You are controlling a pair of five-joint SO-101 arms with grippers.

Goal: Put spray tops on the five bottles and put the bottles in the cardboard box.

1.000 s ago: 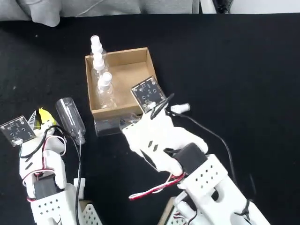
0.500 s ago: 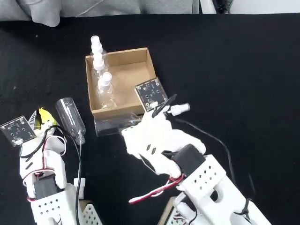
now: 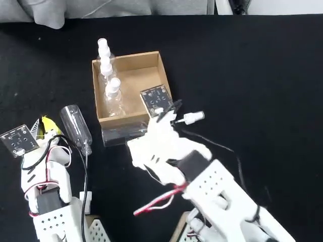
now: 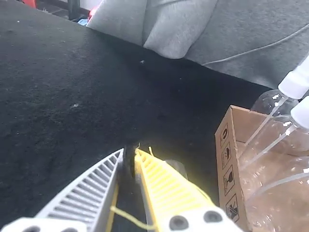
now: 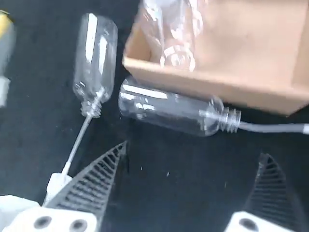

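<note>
The cardboard box (image 3: 136, 80) holds three bottles (image 3: 112, 91) with white spray tops along one wall. A clear bottle (image 5: 166, 111) lies in front of the box, and a thin tube (image 5: 273, 127) runs out of its neck to a white spray top (image 3: 194, 117). My right gripper (image 5: 186, 169) hangs open just above and before this bottle. A second uncapped bottle (image 3: 75, 126) lies to the left, its tube leading to a spray top (image 3: 86, 197) near the left arm's base. My left gripper (image 4: 128, 157) is shut and empty, beside that bottle.
The table is covered by a black cloth (image 3: 252, 65) with free room right of the box and beyond it. Grey fabric (image 3: 50, 12) lies along the far edge. The right arm (image 3: 166, 146) covers the lying bottle's neck in the high view.
The right arm has shifted a little down and back over the lying bottle, its wrist turning. The left arm, both loose bottles and the box have stayed put.
</note>
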